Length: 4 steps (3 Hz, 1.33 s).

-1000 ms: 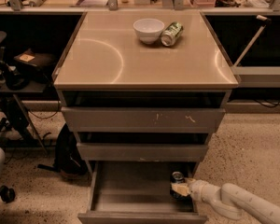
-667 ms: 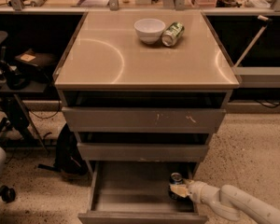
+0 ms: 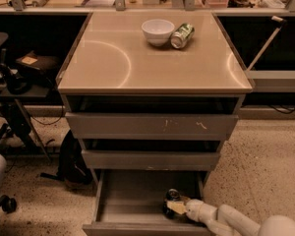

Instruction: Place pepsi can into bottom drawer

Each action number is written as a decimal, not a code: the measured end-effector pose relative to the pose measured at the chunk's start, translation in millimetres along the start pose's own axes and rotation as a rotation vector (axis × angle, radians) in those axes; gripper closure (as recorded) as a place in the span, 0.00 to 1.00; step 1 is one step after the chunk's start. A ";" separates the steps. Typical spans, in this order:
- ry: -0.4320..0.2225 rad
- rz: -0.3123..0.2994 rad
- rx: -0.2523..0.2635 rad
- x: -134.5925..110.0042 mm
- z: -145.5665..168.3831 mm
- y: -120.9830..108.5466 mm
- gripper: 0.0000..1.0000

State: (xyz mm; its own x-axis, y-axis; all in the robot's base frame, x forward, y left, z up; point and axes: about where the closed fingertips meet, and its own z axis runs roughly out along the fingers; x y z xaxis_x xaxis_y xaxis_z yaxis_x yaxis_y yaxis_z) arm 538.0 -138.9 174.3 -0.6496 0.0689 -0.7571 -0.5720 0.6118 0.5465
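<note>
The bottom drawer point(image 3: 132, 213) is pulled out at the foot of the grey-brown cabinet. The pepsi can point(image 3: 172, 196) stands inside it at the right, dark with a silver top, its logo not visible. My gripper point(image 3: 174, 206) comes in from the lower right on a white arm and sits low in the drawer against the can. Its fingers hide the can's lower part.
On the cabinet top stand a white bowl point(image 3: 158, 31) and a green can point(image 3: 182, 35) lying on its side. The two upper drawers point(image 3: 147, 126) are shut. A black bag point(image 3: 71, 161) lies on the floor left of the cabinet. Dark shelving flanks both sides.
My gripper and arm have shifted slightly left inside the drawer, with the can moving along with them.
</note>
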 end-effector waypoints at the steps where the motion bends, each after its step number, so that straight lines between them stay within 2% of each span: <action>1: -0.017 0.003 0.020 5.5 -1.1 -15.4 0.83; 4: -0.017 0.002 0.019 4.3 -0.9 -14.9 0.13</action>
State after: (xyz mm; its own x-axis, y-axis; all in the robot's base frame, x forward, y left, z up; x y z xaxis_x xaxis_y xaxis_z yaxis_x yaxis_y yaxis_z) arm 543.2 -148.5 163.2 -0.6417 0.0835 -0.7624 -0.5613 0.6264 0.5410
